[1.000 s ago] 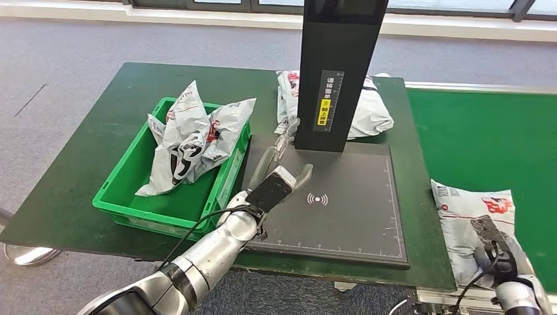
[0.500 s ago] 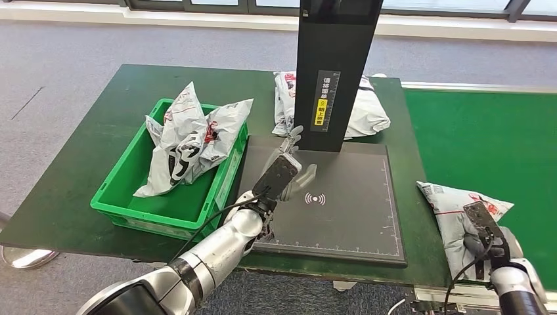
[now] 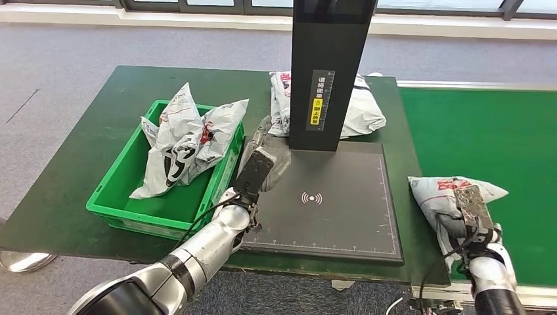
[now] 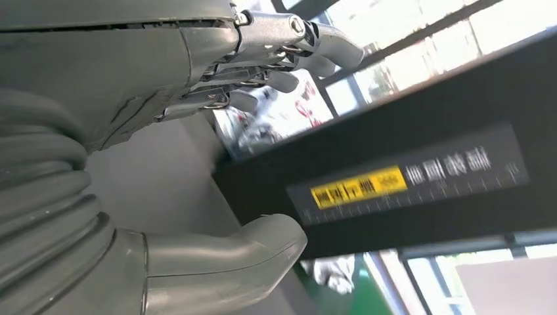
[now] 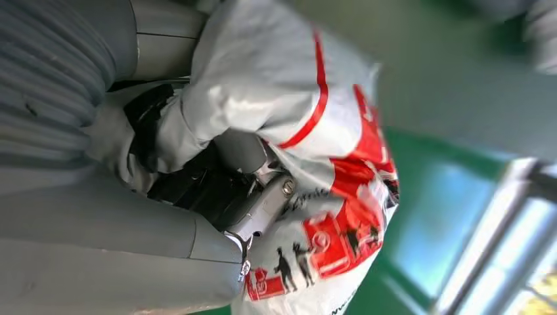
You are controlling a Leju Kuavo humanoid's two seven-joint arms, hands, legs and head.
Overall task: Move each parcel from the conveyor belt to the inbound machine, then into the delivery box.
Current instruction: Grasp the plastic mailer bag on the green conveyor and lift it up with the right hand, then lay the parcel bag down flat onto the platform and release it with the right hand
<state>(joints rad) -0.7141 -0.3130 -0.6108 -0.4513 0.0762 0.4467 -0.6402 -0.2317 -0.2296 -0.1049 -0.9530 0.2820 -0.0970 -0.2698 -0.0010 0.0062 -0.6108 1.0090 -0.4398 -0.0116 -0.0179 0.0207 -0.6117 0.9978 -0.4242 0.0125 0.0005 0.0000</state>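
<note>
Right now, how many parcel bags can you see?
4, maybe more hidden: two in the green crate (), one behind the black scanner post, one in the right hand ().

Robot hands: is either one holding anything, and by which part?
The right hand grips a white and red parcel by its near end, fingers bunching the plastic. The left hand holds nothing.

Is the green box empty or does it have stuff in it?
Not empty. The green plastic crate holds crumpled white plastic parcels, piled toward its far end and poking above the rim.
</note>
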